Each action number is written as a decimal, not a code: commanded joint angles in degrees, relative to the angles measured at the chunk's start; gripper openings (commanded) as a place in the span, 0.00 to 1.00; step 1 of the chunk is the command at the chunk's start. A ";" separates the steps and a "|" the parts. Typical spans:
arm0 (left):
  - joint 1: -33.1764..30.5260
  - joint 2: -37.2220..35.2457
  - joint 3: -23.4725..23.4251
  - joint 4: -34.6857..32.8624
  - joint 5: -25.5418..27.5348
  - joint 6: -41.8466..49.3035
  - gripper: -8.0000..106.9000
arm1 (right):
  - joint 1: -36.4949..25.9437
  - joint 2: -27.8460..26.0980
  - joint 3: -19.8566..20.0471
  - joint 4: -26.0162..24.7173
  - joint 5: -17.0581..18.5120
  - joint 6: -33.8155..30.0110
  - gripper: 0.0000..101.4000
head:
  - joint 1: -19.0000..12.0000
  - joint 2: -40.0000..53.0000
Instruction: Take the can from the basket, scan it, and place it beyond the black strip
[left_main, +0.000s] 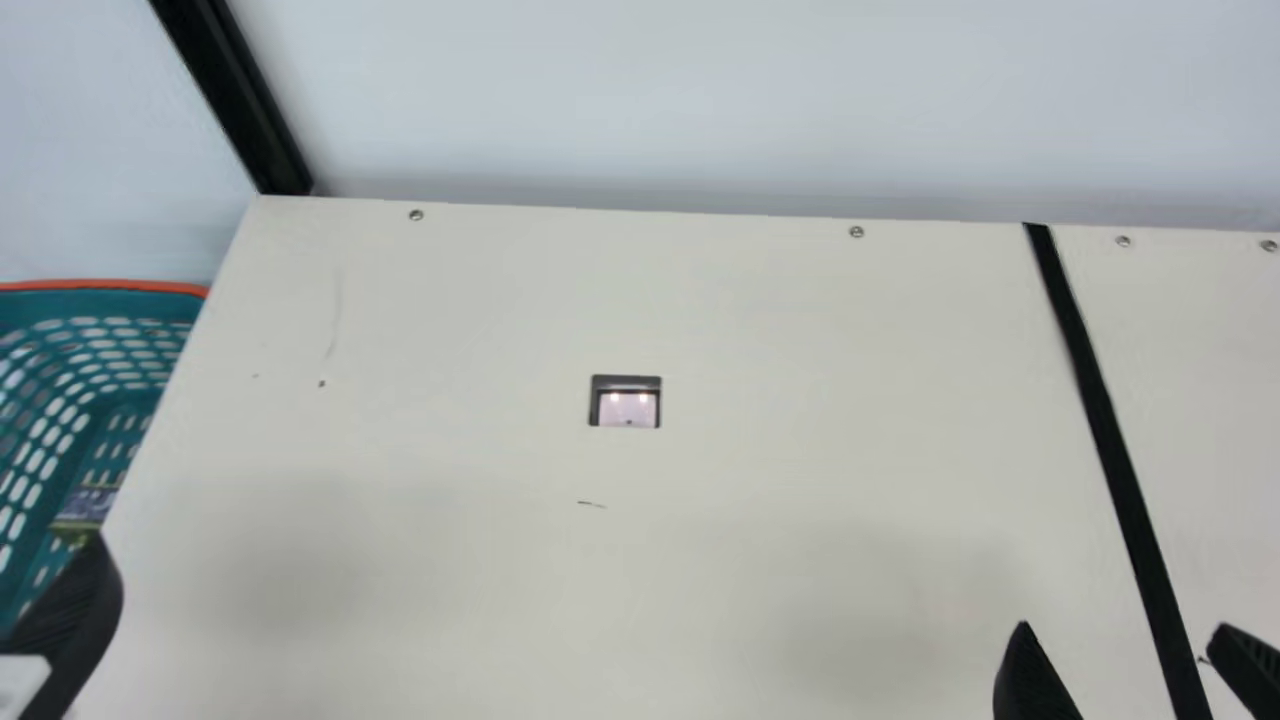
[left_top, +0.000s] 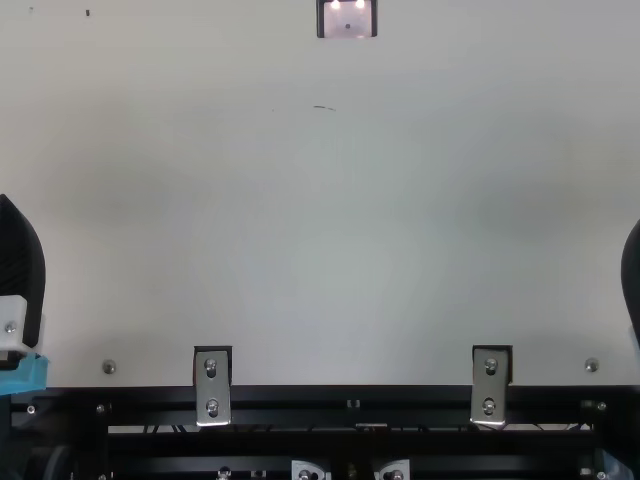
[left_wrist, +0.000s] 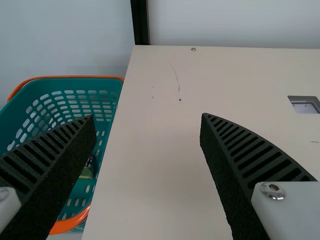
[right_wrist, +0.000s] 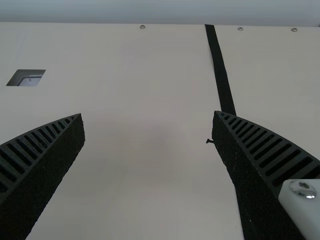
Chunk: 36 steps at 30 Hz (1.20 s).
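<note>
While both tools hang unclasped: black rib-fingered L gripper (left_wrist: 147, 117) is spread wide & empty near the basket side; matching R gripper (right_wrist: 148, 114) is likewise spread & empty, over by the long black strip (right_wrist: 219, 70).
Slotted teal plastic basket w/ orange rim (left_wrist: 75, 77): just beside the flat cream table (left_wrist: 150, 150).
Dark can w/ greenish-gold end (left_wrist: 86, 174): low in the basket, toward the table side, partly hidden.
Basket wall: main danger, folks! L gripper could snag it going down, b/c the can prob. sits close to it.
Grip: off-centre pinch poss., b/c so little can is visible; it might roll or slip.
Small dark-framed scanner window (left_main: 628, 408): poss. no read if the code faces away.
Strip: well across; L arm may fall short & release too early, or a handover may fumble.
Can's heading, long axis: can't tell, too little visible.
</note>
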 joint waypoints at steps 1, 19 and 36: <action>0.00 0.00 0.00 0.00 0.00 0.00 0.85 | 0.00 0.00 0.00 0.00 0.00 0.00 1.00 | -1.34 2.54; 0.00 0.00 0.00 0.00 0.00 0.00 0.85 | 0.00 0.00 0.00 0.00 0.00 0.00 1.00 | -1.81 18.91; 0.00 0.00 0.00 0.00 0.00 0.00 0.85 | 0.00 0.00 0.00 0.00 0.00 0.00 1.00 | -6.99 22.95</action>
